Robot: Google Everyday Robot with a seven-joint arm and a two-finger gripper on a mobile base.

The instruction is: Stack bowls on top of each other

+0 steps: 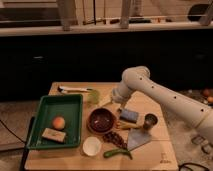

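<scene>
The dark reddish-brown glossy bowl (101, 120) stands upright in the middle of the wooden table (160, 155). The smaller white bowl (92, 146) stands apart from it, just in front and slightly left. The two bowls do not touch. My white arm reaches in from the right. My gripper (110, 102) hangs just behind and slightly right of the brown bowl, next to a pale green cup (94, 96).
A green tray (72, 102) at left holds an orange (59, 122) and a tan block (53, 135). Right of the bowls are a blue sponge (129, 115), a steel cup (149, 120), dark grapes (114, 138), a green pepper (118, 153) and a grey scraper (138, 140). A white utensil (72, 89) lies at the back.
</scene>
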